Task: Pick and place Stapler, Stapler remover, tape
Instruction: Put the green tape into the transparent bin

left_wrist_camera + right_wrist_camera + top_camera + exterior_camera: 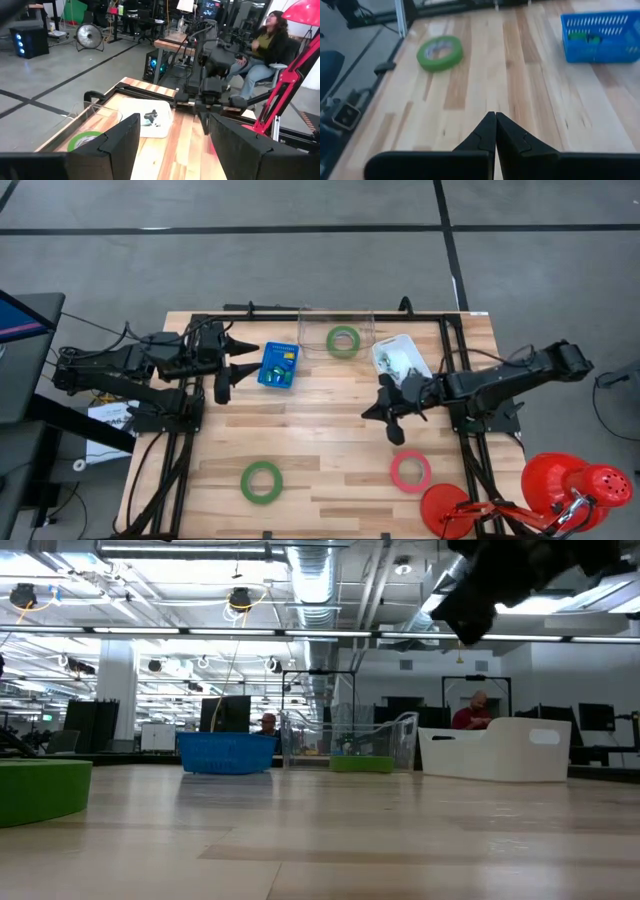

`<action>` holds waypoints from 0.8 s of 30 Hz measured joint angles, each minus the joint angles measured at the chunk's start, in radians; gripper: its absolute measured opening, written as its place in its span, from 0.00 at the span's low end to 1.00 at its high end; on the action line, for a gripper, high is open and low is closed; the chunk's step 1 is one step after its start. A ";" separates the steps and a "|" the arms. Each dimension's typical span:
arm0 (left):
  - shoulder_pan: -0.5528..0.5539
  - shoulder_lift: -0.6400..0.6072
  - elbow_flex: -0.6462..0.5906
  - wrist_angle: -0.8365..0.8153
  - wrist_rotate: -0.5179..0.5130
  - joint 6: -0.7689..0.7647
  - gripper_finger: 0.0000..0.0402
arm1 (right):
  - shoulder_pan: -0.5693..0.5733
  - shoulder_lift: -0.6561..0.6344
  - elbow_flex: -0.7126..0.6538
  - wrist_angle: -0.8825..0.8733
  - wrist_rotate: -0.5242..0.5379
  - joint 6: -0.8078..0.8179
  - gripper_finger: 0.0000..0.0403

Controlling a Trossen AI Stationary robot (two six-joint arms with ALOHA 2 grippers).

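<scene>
Three rolls of tape show in the high view. One green roll [261, 481] lies flat near the front left, and a pinkish-red roll [410, 471] lies flat near the front right. Another green roll [343, 340] sits inside a clear box [305, 330] at the far edge. My right gripper [372, 413] hovers shut over the table's middle right, holding nothing; its wrist view shows its shut fingers [495, 122] above bare wood, the green roll [440, 52] beyond. My left gripper [250, 358] waits open beside the blue basket [278, 366]. I cannot pick out the stapler or the stapler remover.
The blue basket holds small green items. A white tray [400, 358] with small items stands at the far right, next to the clear box. A red lamp [560, 485] is clamped at the front right corner. Bare wood lies between the rolls. People sit beyond the table [267, 45].
</scene>
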State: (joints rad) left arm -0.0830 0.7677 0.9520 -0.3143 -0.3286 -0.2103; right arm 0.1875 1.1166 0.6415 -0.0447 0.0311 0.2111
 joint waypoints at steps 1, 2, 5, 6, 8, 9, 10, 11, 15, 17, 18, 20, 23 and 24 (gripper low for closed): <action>0.000 0.000 0.000 0.001 0.000 0.000 0.56 | 0.000 -0.006 -0.017 0.000 0.000 0.000 0.00; 0.000 0.000 0.000 0.002 0.000 0.000 0.56 | 0.000 -0.009 -0.033 0.002 0.000 0.000 0.00; 0.000 0.000 0.000 0.002 0.000 0.000 0.56 | 0.000 -0.007 -0.075 0.006 -0.001 0.000 0.00; 0.000 0.000 0.000 0.003 0.000 0.000 0.56 | 0.000 -0.006 -0.090 0.024 -0.002 0.000 0.00; 0.000 0.000 0.000 0.003 0.000 0.000 0.56 | -0.005 -0.006 -0.114 0.054 -0.003 0.000 0.00; 0.000 0.000 0.000 0.007 0.000 0.000 0.56 | -0.008 -0.006 -0.123 0.055 -0.004 0.001 0.00; 0.000 0.000 0.000 0.010 0.000 0.000 0.56 | -0.013 -0.006 -0.131 0.052 -0.005 0.004 0.00; 0.000 0.000 0.000 0.010 0.000 0.000 0.56 | -0.018 -0.006 -0.139 0.055 -0.005 0.004 0.00; 0.000 0.000 0.000 0.010 0.000 0.000 0.56 | -0.033 -0.006 -0.180 0.099 -0.007 0.003 0.00; 0.000 0.000 0.000 0.010 0.000 0.000 0.56 | -0.035 -0.006 -0.203 0.129 -0.008 0.003 0.00; 0.000 0.000 0.000 0.012 0.000 0.000 0.56 | -0.038 -0.006 -0.221 0.159 -0.008 0.003 0.00; 0.000 0.000 0.001 0.018 0.000 0.000 0.56 | -0.045 -0.006 -0.269 0.226 -0.021 0.003 0.00; 0.000 0.000 0.001 0.019 0.000 0.000 0.56 | -0.063 -0.031 -0.347 0.329 -0.056 0.002 0.00; 0.000 0.000 0.001 0.022 0.000 0.000 0.56 | -0.068 -0.042 -0.367 0.351 -0.059 0.000 0.00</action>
State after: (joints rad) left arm -0.0830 0.7673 0.9527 -0.2928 -0.3286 -0.2104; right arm 0.1191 1.0741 0.2745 0.3065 -0.0276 0.2113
